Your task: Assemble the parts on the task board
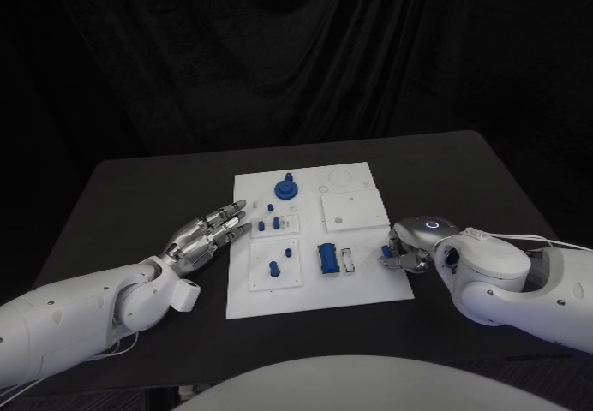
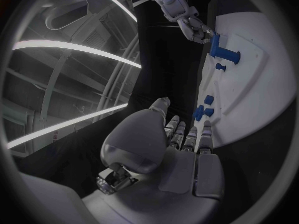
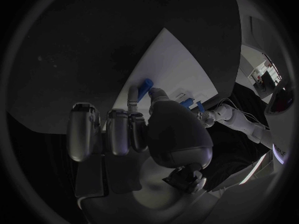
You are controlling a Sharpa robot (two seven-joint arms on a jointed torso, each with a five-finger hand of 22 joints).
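The white task board (image 1: 371, 287) lies mid-table. On it stand a blue knob (image 1: 287, 188), a long blue block (image 1: 327, 258) and small blue parts (image 1: 272, 271) in its left panels. My left hand (image 1: 210, 231) hovers flat beside the board's left edge, fingers straight and apart, holding nothing; its own wrist view shows its fingers (image 2: 187, 139) near two small blue parts (image 2: 202, 112). My right hand (image 1: 414, 244) sits at the board's right edge and pinches a small blue part (image 3: 144, 87) between thumb and finger, just over the board's rim (image 3: 181, 64).
A raised white square plate (image 1: 354, 211) sits on the board's right half, with ring outlines (image 1: 338, 179) behind it. A pale slim piece (image 1: 349, 260) lies next to the long block. Black table (image 1: 148, 188) surrounds the board on all sides.
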